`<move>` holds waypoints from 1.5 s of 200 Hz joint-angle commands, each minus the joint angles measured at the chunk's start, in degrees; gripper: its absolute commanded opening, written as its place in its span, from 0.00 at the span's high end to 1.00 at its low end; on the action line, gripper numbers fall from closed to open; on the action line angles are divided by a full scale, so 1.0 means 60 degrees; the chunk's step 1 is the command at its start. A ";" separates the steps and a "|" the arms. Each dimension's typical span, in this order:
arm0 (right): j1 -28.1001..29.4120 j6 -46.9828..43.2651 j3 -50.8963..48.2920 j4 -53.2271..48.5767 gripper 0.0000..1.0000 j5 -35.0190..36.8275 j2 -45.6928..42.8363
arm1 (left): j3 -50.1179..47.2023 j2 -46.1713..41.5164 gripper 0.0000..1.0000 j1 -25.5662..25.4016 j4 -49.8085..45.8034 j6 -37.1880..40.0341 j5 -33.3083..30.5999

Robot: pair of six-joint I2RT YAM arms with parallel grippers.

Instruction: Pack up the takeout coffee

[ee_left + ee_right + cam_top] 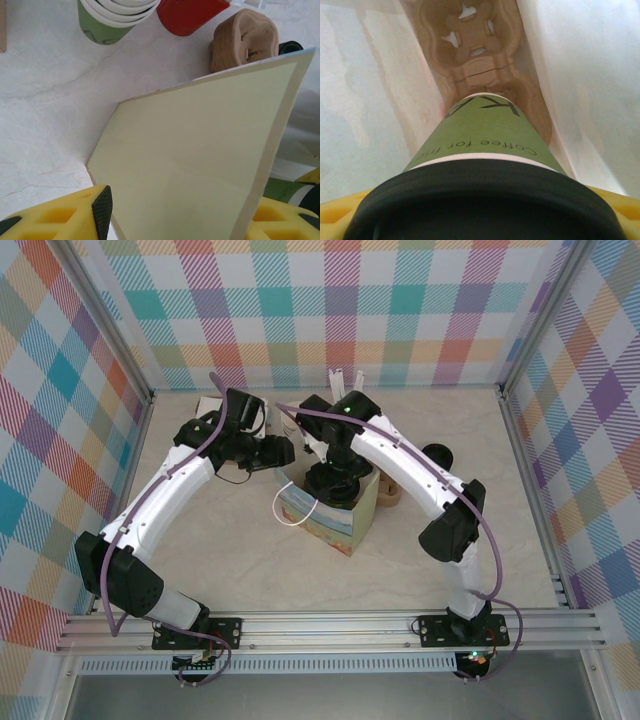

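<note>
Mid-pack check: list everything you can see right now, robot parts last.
takeout coffee: one, green with a black lid, inside the bag, just above the carrier
cup carrier: one, brown pulp, at the bag's bottom
paper bag: one, pastel with a white handle, upright at mid-table
stack of cups: one, green with white rims, beyond the bag
red holder: one, red, beside the stack
brown pulp piece: one, tan, right of the bag
loose lids: number unclear, black, right of the bag
left end effector: yellow fingers, open, with the bag wall between them
right end effector: yellow fingers, shut on the coffee
</note>
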 commanded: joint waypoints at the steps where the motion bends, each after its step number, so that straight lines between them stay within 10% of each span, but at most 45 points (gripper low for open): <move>1: -0.0069 -0.0210 -0.0084 -0.1660 0.22 0.0135 0.0119 | 0.0299 -0.0210 0.46 0.0152 -0.0266 0.0205 -0.0166; 300: -0.0313 -0.0298 -0.1308 -0.0599 0.22 -0.0419 0.0083 | 0.0224 -0.0165 0.44 0.0157 -0.0310 0.0205 -0.0242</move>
